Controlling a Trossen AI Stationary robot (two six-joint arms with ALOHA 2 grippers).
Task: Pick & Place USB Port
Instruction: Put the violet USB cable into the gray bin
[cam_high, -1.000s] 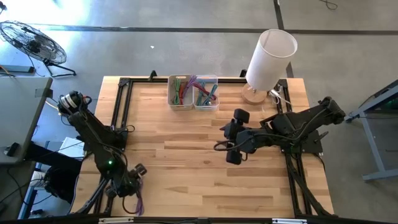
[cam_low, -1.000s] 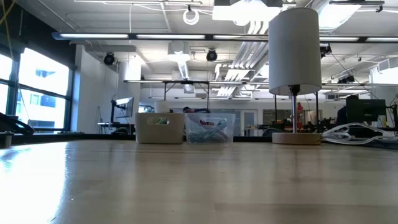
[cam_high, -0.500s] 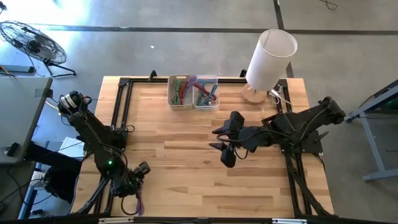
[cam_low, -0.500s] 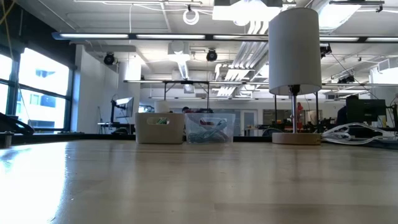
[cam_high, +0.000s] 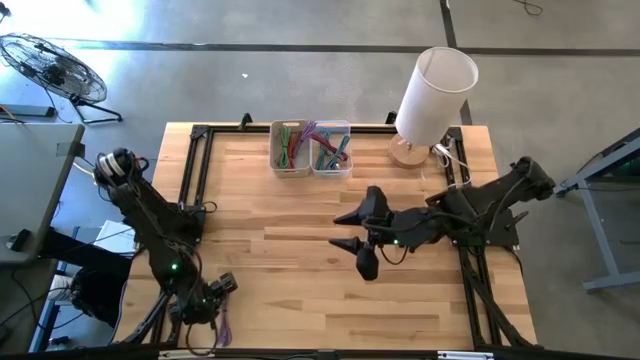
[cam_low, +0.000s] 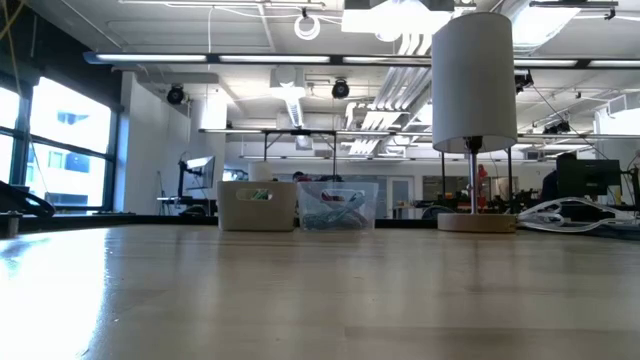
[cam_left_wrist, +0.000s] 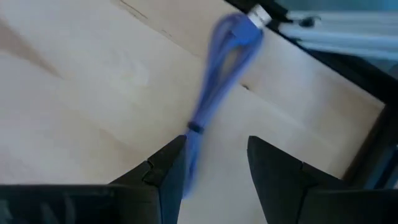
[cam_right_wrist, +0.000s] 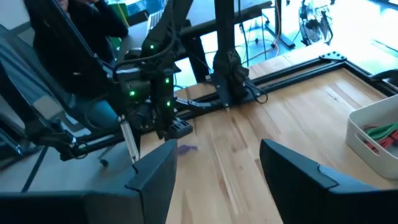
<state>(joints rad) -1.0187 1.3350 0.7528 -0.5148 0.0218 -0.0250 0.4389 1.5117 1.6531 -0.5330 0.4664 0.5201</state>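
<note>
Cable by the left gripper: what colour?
Purple-blue, with a silver plug at its far end. The cable shows best in the left wrist view, lying on the table.

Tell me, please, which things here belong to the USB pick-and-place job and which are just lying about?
Job:
- purple USB cable, near table edge
- two bins of cables, far edge
- left hand, open by the cable
- right hand, open over mid-table

Lying about:
- lamp
- fan on the floor

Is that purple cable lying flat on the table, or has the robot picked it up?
Lying flat. The cable rests bundled on the wood near the table edge; the left gripper hangs over it, jaws open.
</note>
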